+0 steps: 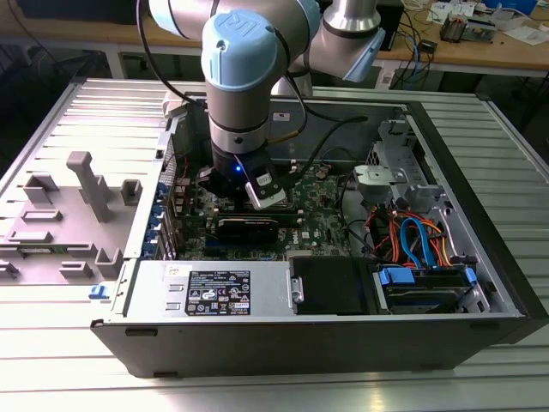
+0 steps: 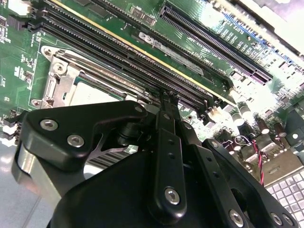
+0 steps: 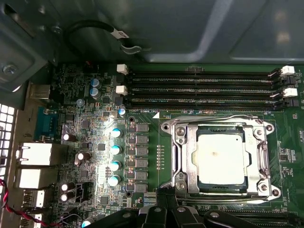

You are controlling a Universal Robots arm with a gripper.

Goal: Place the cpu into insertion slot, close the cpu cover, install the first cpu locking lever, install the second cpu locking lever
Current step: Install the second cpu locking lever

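Hanging low inside the open computer case [image 1: 480, 257], my gripper [image 2: 168, 102] sits just over the green circuit board [image 3: 95, 142], right at the edge of the socket. In the second wrist view its two fingers [image 2: 166, 142] look pressed together at the tips with nothing between them, though the angle is steep and I may be missing a thin lever there. The chip [image 3: 221, 159] lies flat in the socket [image 3: 183, 187], its pale metal top showing through the window of the cover [image 3: 218, 127], which is folded down over it. A thin wire lever [image 3: 209, 119] runs along the side of the cover nearest the long black memory slots [image 3: 199, 88]. Those slots lie just beyond the socket. In the exterior view my arm [image 1: 244, 77] reaches down into the case, which rests on a ribbed metal worktop [image 1: 69, 378], with grey plastic holders [image 1: 90, 184] right beside the case on the exterior view's left.
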